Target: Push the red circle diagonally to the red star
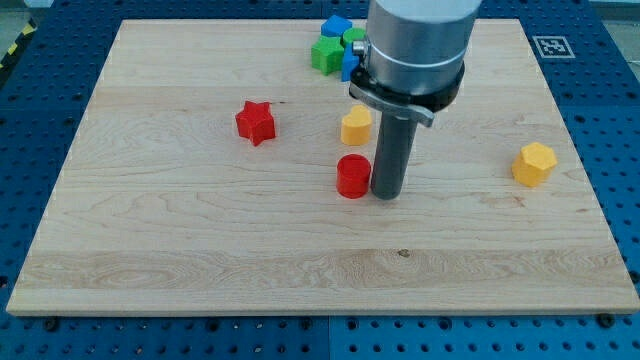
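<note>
Wooden surface (180,240): your tip (386,194), which carries no jaws, touches the red circle's (352,177) right side; push up-left toward the red star (256,122).

No readable words, brands or numbers anywhere. Only sign: a black-and-white square fiducial marker (548,46) at the table's (200,240) top right corner in the view; its pattern is too small to decode. Yellow-and-black hazard striping (14,48) runs along the view's top left edge, off the table. Blocks carry no markings.
</note>
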